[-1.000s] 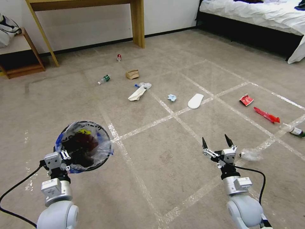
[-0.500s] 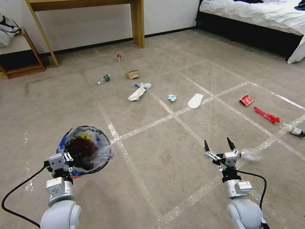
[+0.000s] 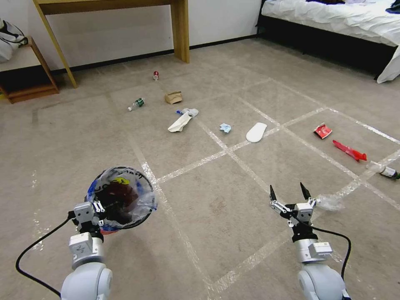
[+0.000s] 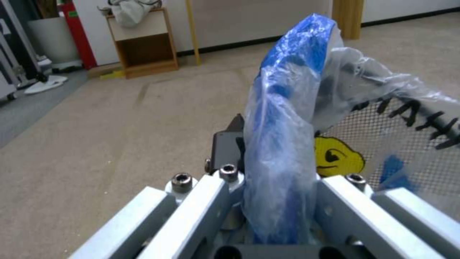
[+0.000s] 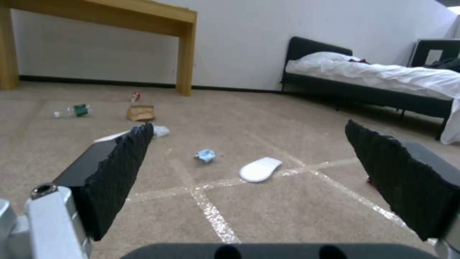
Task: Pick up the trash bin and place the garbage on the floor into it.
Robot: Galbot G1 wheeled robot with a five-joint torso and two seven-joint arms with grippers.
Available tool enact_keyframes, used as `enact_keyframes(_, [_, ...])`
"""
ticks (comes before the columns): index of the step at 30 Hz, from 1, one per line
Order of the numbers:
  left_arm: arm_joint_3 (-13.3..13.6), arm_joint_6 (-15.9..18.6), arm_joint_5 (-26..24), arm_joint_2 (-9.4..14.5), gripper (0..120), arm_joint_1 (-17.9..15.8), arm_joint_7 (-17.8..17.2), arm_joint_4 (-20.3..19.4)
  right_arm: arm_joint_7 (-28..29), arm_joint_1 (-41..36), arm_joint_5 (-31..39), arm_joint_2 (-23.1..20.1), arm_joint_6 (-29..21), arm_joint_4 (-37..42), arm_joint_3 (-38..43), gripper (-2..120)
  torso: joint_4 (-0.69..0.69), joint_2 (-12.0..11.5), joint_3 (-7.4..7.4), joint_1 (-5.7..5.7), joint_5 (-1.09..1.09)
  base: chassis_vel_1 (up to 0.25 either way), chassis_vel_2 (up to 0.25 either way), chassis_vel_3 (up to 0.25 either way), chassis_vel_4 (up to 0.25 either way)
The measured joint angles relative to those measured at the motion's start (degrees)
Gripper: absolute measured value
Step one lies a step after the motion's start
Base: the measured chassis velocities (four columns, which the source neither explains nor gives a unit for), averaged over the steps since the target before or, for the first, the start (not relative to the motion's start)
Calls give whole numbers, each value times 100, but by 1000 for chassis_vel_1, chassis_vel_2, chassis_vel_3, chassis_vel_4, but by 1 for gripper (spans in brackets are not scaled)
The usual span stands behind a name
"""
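Observation:
The trash bin, a dark-rimmed mesh one lined with a clear, blue-edged printed bag, hangs above the carpet at lower left. My left gripper is shut on its rim; the left wrist view shows the bag's blue edge pinched in that gripper. My right gripper is open and holds nothing at lower right, beside a clear crumpled plastic piece. Garbage lies ahead: white foam piece, blue tissue, white paper, brown carton, bottle, red can, red wrappers.
A wooden table's leg stands at the far wall. A low wooden shelf sits far left and a bed far right. Another bottle lies at the right edge. Tape lines cross the carpet.
My left arm has carried the trash bin a little to the right and lower in the view. The right gripper has drawn back slightly, still open. The garbage has not moved.

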Motion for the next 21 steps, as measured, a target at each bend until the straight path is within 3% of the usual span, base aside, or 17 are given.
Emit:
enact_keyframes(11, [147,52,-31,111,5,-122,19,125,12,-114,-134,98,58,58,156,100,0,0,0,0,-1,0,0,0,0])
enact_keyframes(21, [217,22,-81,161,5,-200,91,208,12,-193,-213,149,123,115,192,100,-1,0,0,0,-1,-67,-74,-65,-63])
